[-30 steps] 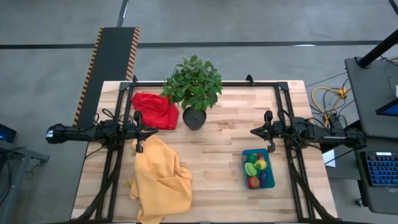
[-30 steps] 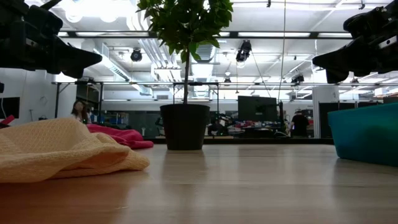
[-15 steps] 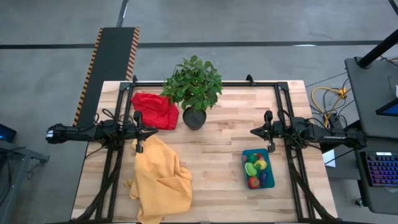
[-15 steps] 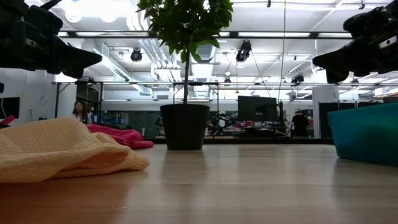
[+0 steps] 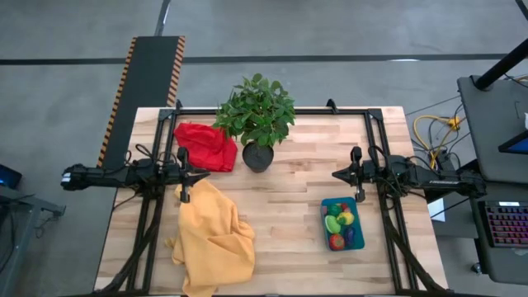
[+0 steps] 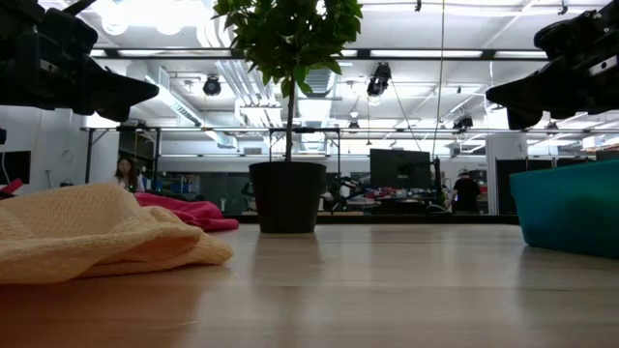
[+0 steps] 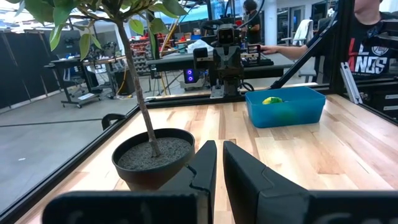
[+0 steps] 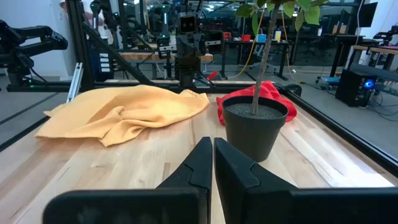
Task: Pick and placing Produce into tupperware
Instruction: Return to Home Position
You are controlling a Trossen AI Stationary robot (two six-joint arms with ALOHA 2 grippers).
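Wooden table (image 5: 289, 223), planks bare at centre. No visible change from the frames half a second and one second back: both arms and every object hold position.

Left gripper (image 5: 206, 175) is over the table's left side, its arm stretched level and pointing inward. Fingers are drawn together with only a slit between them, nothing held. Right gripper (image 5: 334, 174) mirrors it on the right side, fingers pressed together, empty.

Yellow cloth (image 5: 213, 235) lies crumpled under and past the left gripper. Potted plant (image 5: 257, 115) stands between the two grippers, set slightly back from their line. Red cloth (image 5: 204, 145) is bunched just beside the pot. Tupperware (image 5: 324, 231) sits near the right gripper, apart from it. Produce (image 5: 340, 223) lies inside it: green, yellow, red and purple pieces.
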